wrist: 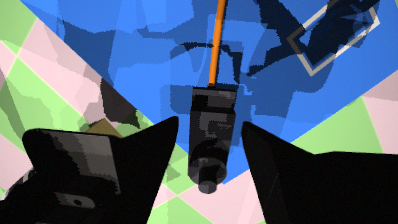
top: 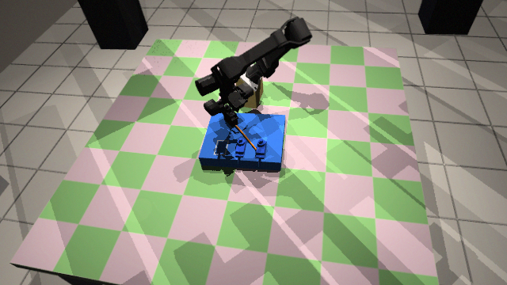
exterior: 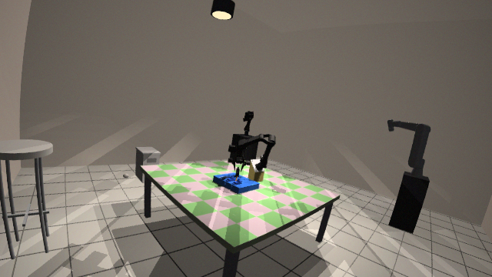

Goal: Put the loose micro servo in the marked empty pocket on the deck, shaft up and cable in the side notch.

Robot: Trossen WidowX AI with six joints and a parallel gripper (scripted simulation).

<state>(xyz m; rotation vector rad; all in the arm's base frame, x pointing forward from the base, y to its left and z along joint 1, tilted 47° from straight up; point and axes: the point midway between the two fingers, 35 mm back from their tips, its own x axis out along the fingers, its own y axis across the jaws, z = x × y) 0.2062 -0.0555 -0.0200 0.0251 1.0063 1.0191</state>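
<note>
The loose micro servo [wrist: 212, 132] [exterior: 237, 172] is dark, with an orange cable [wrist: 217, 45] [top: 245, 137] running across the blue deck [wrist: 140, 65] [top: 275, 127] [exterior: 250, 188]. Its round shaft end shows at its lower end in the wrist view. My gripper [wrist: 210, 124] is partly open, with one finger on each side of the servo and visible gaps at both sides. In the top view the gripper hides part of the servo. The pocket [top: 222, 148] [wrist: 332, 37] has a pale outline and lies to the upper right in the wrist view, in shadow.
Two blue servos [top: 240, 148] [top: 261, 149] stand on the deck beside the pocket; the orange cable reaches the farther one. A tan block [top: 254, 96] [exterior: 256, 175] stands behind the deck, by the arm's base. The checkered table [top: 150, 198] extends around the deck.
</note>
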